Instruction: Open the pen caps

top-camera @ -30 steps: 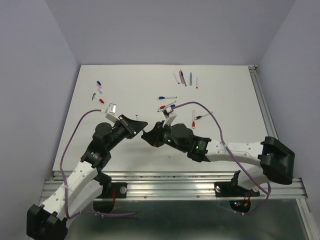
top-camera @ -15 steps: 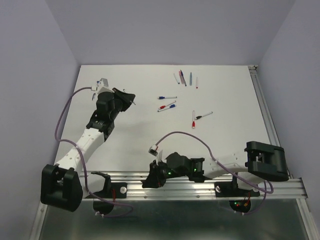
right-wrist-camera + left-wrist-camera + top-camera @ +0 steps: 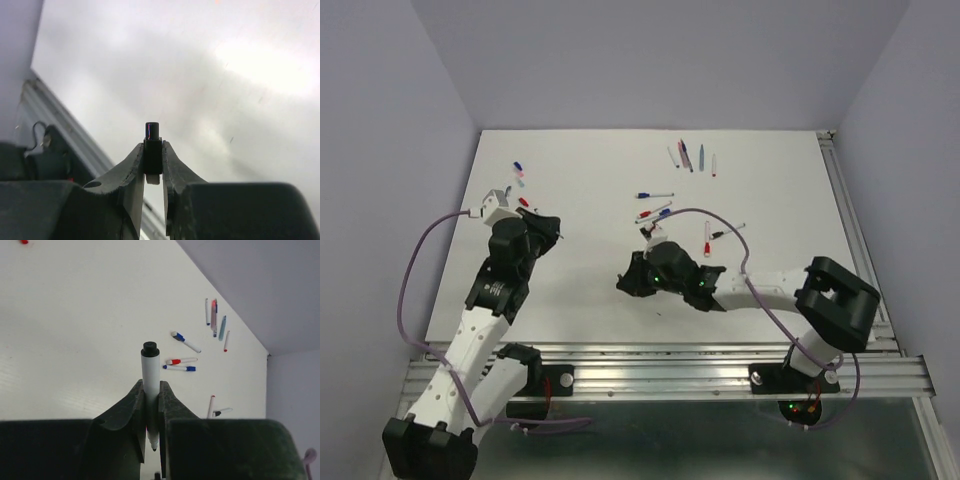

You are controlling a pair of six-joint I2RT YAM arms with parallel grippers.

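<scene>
Looking down from the top external view, the left gripper [image 3: 552, 228] sits left of centre and the right gripper [image 3: 625, 283] near the middle, well apart. Their jaws are too small here to read. Loose stubby plastic caps [image 3: 520, 176] in blue, pink and red lie at upper left, and slim white pens [image 3: 657, 211] with coloured ends are scattered at upper centre.

From the left wrist, the left gripper [image 3: 151, 390] pinches a slim white pen barrel [image 3: 150, 371] upright. A black plug tops the barrel and its writing tip points down between the jaws.

From the right wrist, the right gripper [image 3: 152, 149] is pressed onto a tiny black pen cap [image 3: 152, 130], held clear of the surface.

Only the cap's lower part is clamped, so it could twist out. Let go from this height it may bounce or roll toward the aluminium rail [image 3: 60, 120] at lower left. The bare tip could also mark the surface if the barrel is lowered tip first.

The white tabletop [image 3: 580, 170] is flat and smooth, offering little to stop a rolling cap. Pale lilac walls [image 3: 620, 60] close it in at the top and sides of the frame.
</scene>
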